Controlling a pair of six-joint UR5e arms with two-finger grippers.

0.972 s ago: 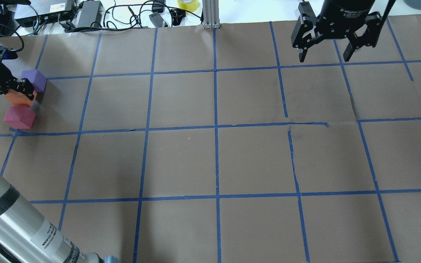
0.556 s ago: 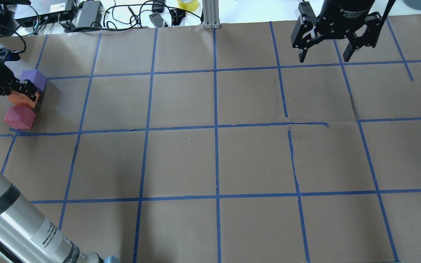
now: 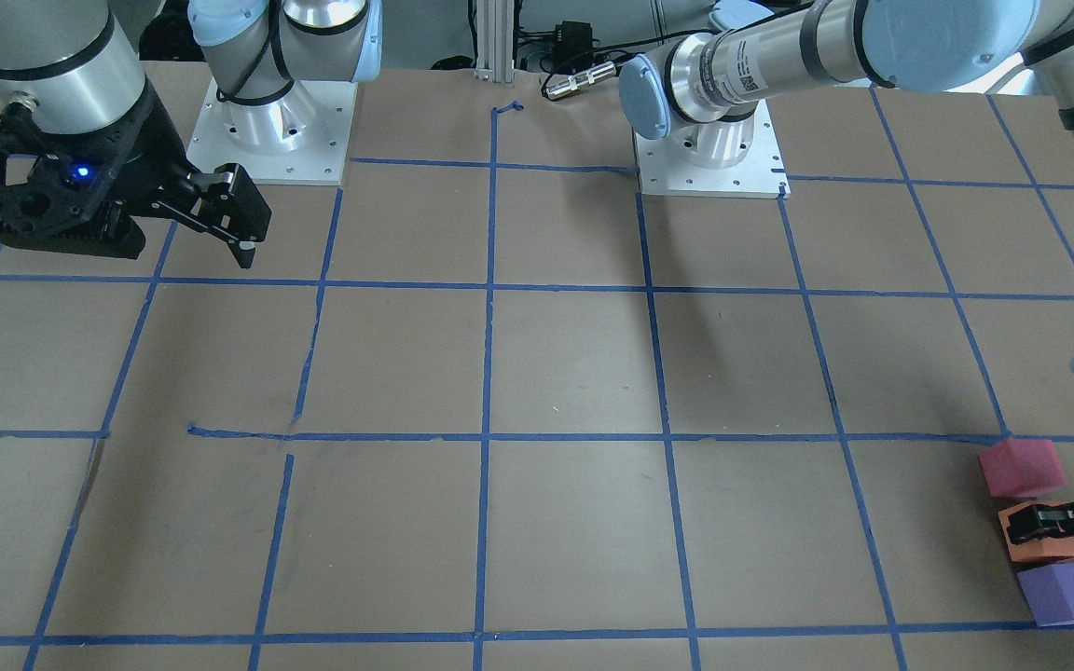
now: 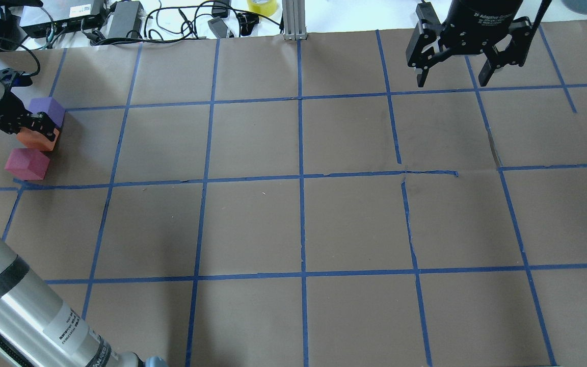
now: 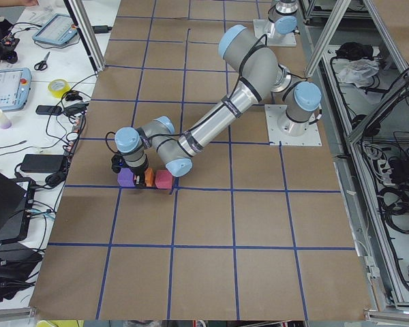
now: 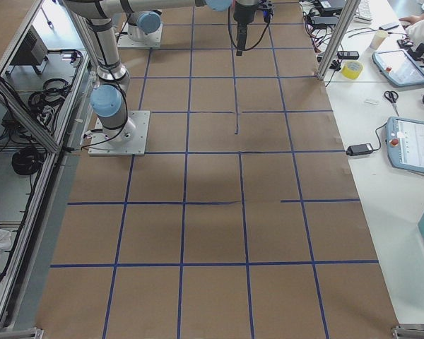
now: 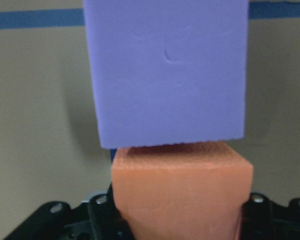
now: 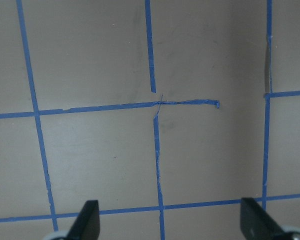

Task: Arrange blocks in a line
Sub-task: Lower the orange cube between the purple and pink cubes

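Lowered now, left gripper (image 4: 37,130) clamps orange block (image 4: 36,140); only wrist view shows it touching purple block (image 7: 165,70).

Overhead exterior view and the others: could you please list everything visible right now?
purple block: one, purple, farthest from robot, table's left end.
orange block: one, orange, middle of the row.
reddish-pink block: one, reddish-pink, nearest the robot.
table: one, brown paper, blue tape grid.
tape roll: one, yellow, white bench beyond table.
cables: several, black, same bench.
left claw: one, black, shut on orange block.
right claw: one, black, open, above table's far right.
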